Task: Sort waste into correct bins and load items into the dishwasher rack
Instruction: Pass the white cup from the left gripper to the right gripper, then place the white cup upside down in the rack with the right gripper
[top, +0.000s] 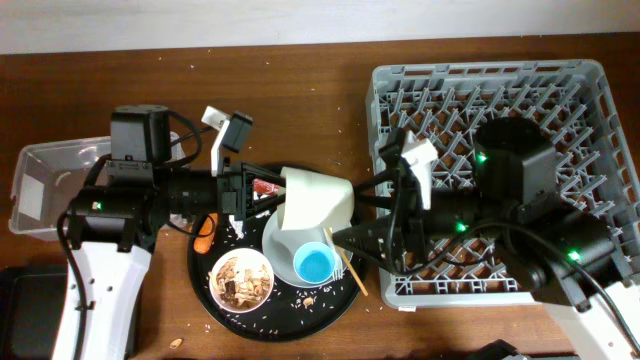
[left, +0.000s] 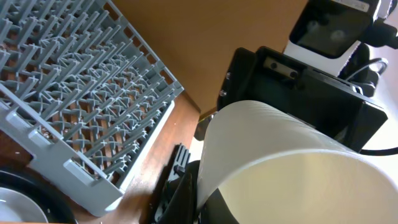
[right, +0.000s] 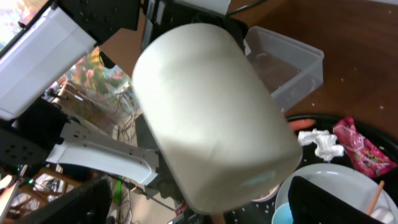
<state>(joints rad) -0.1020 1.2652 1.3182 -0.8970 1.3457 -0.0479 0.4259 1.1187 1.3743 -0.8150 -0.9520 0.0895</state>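
Note:
The cream cup (top: 318, 205) hangs on its side above the round black tray, between both grippers. My left gripper (top: 280, 195) is shut on its rim (left: 298, 180). My right gripper (top: 358, 215) is open, its fingers either side of the cup's base (right: 211, 112), starting to close. On the tray lie the white plate (top: 275, 240), the light-blue cup (top: 316, 263), and the white bowl (top: 241, 277) with brownish scraps. The red wrapper (right: 360, 149) and tissue are by the tray's far side, the carrot at its left edge. The grey rack (top: 590, 100) stands at the right.
The clear tub (top: 50, 180) sits at the far left, the black bin (top: 25, 300) in front of it at the left edge. A wooden stick (top: 350, 265) leans on the plate. Crumbs are scattered on the round black tray (top: 200, 290).

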